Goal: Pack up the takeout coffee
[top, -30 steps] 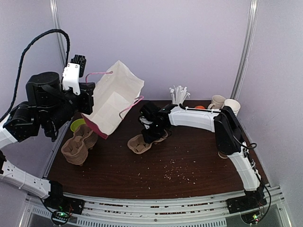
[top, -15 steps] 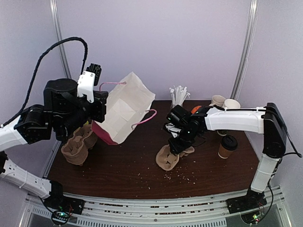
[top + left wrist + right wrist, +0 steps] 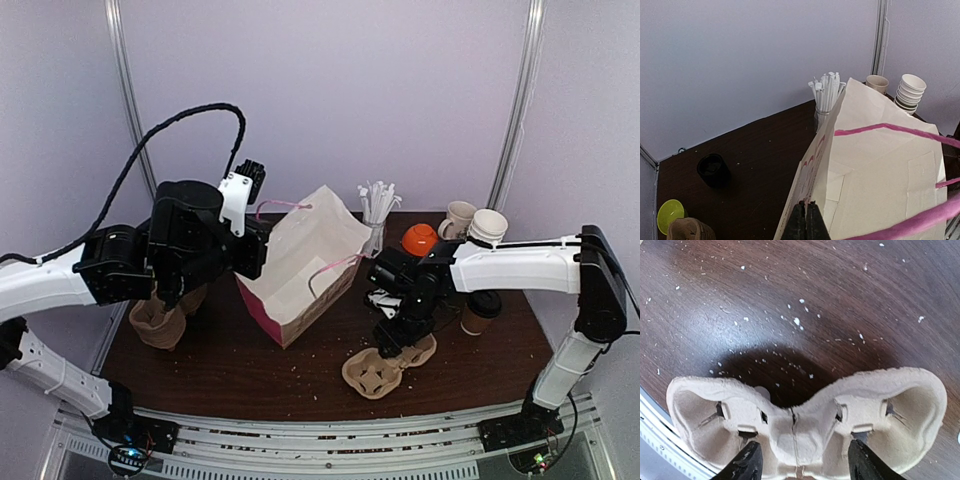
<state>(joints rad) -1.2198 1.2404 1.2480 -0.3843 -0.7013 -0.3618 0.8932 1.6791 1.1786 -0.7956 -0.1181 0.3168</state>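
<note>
Toward the middle, pinches the paper bag (image 3: 300, 275) in the clamped left gripper (image 3: 805, 220), mouth up for loading. Straddles the cup carrier (image 3: 800, 435) with the right gripper (image 3: 802, 465) wide (the cup's likely seat). Leaves the takeout coffee (image 3: 481, 312) standing rightward, untouched.

I count one takeout coffee (image 3: 481, 312), one paper bag (image 3: 300, 275), one loose pulp carrier (image 3: 372, 372), one stack of carriers (image 3: 155, 322) at nine o'clock, one mug (image 3: 459, 215), one stack of paper cups (image 3: 489, 226), one bunch of straws (image 3: 377, 200), one orange rounded item (image 3: 420, 239), one yellow-green bowl (image 3: 669, 214) and one black cup (image 3: 713, 170).
</note>
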